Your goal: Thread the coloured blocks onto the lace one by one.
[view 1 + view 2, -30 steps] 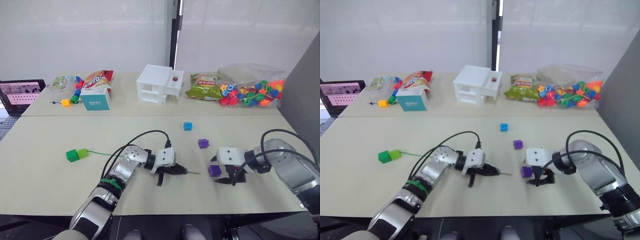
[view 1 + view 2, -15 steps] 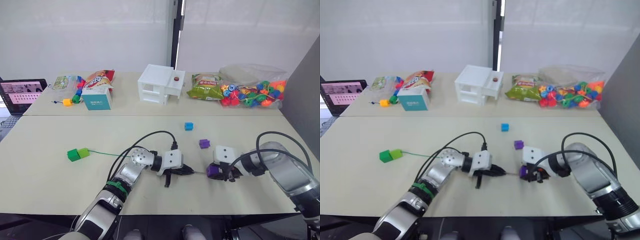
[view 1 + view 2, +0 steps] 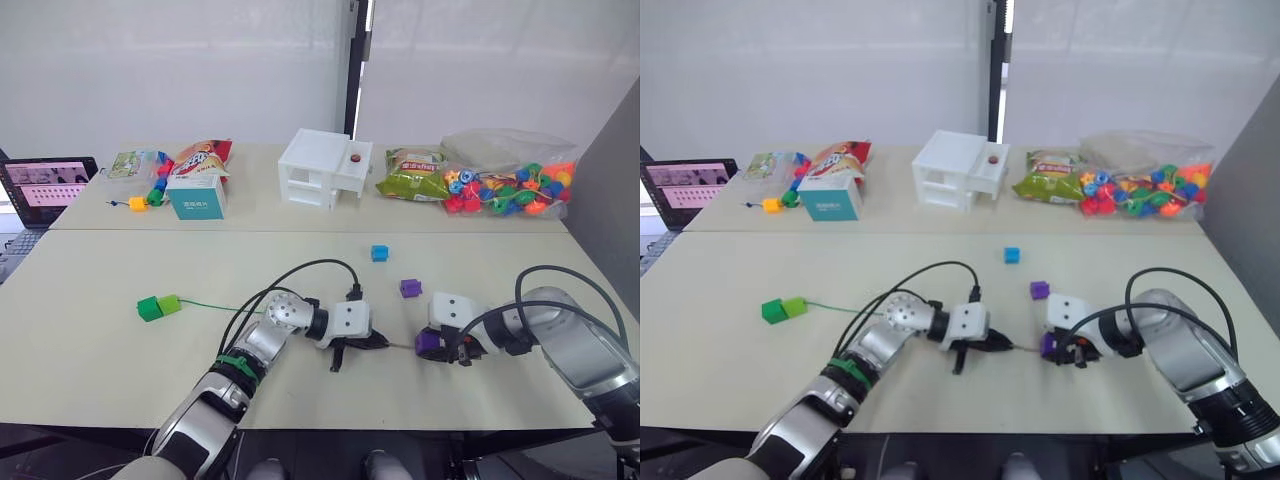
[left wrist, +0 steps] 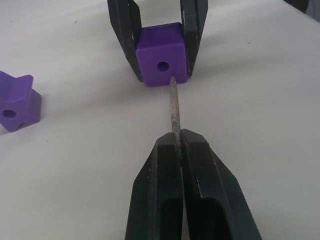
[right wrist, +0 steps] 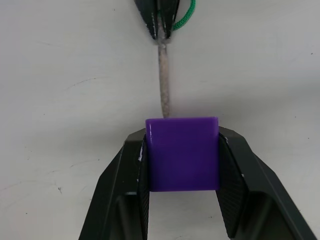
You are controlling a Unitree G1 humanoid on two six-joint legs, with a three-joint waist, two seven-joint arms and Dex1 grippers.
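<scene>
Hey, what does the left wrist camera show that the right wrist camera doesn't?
The left wrist view alone shows the hole in the held purple cube, with the lace's tip just under it, and a second purple block on the table. The right wrist view alone shows a loop of green cord. Both show the left gripper pinching the tip and the right gripper clamping the cube.

Purple cube (image 4: 161,55) between black fingers of right end effector (image 5: 182,172). Left end effector (image 4: 181,150) black, pinching brownish-grey needle tip (image 4: 174,110) of green lace (image 3: 215,308). Second purple block (image 3: 410,288), blue cube (image 3: 378,253), dark green cube (image 3: 148,309), light green block (image 3: 168,304). Bench (image 3: 110,270) pale cream.
</scene>
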